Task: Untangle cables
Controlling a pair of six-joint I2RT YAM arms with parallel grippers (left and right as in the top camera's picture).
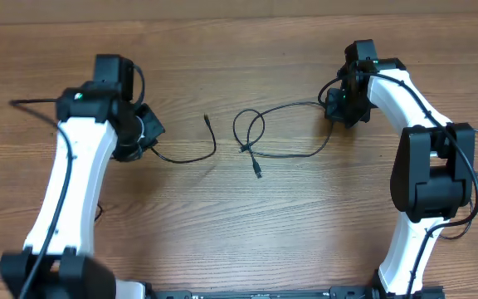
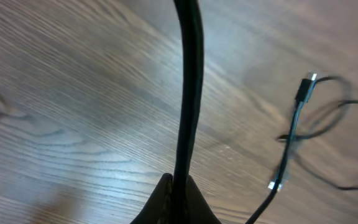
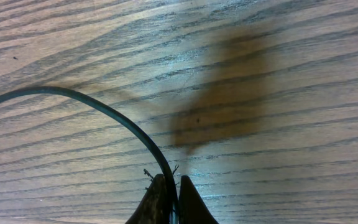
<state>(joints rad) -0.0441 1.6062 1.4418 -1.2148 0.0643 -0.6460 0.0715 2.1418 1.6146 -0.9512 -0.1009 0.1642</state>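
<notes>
Overhead, the left gripper [image 1: 143, 133] sits at centre-left of the frame above the wooden table [image 1: 222, 241]. Its fingers are pinched tight partway along the left cable [image 1: 185, 161] — a thin black cord that runs rightward from the jaws, bends upward and ends in a small plug [image 1: 207, 119] lying free near the middle of the frame. In the left wrist view this cord rises from the closed fingertips straight to the top edge. Just right of centre, apart from it, the right cable [image 1: 244, 148] lies in a loop that crosses over itself, with one plug end [image 1: 258, 173] pointing toward the lower edge. Its strands lead rightward to the right gripper [image 1: 338, 106] at upper right — clamped on that cord, which in the right wrist view arcs from the closed fingertips to the left edge.
</notes>
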